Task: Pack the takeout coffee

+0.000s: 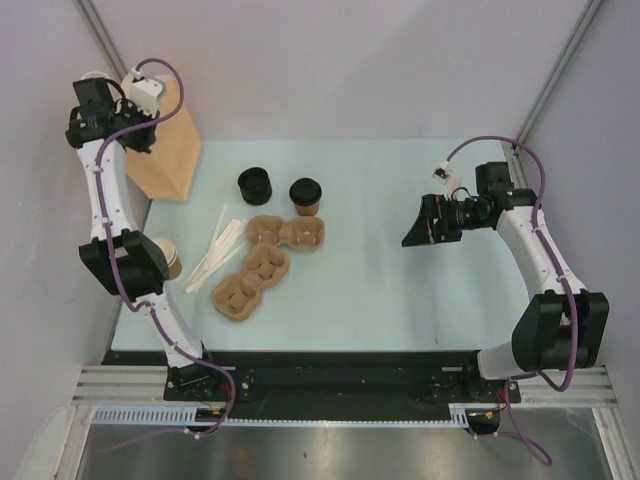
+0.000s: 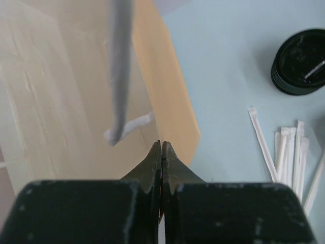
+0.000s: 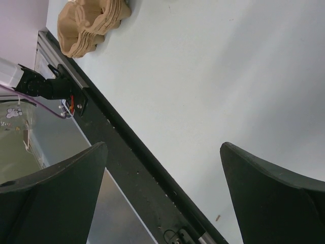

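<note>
Bag [image 1: 172, 160]: brown paper, upright; your landmark.
Left gripper [image 2: 161, 148]: at Bag rim, jaws pressed shut; whether paper is pinched, you cannot tell.
Takeout coffee [image 1: 305, 194]: upright, lidded, right of Bag.
Right gripper [image 3: 163, 147]: far right of Bag, jaws wide, empty.

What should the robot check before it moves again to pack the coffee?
1. Takeout coffee upright with its black lid on: ok.
2. Right gripper open and empty: ok.
3. Right gripper close to the coffee: not ok, it hangs well off to the coffee's right.
4. Left gripper shut, up by the paper bag: ok.
5. Bag's edge really pinched between its fingers: cannot tell.
6. Bag mouth open wide enough for the cup: cannot tell.
</note>
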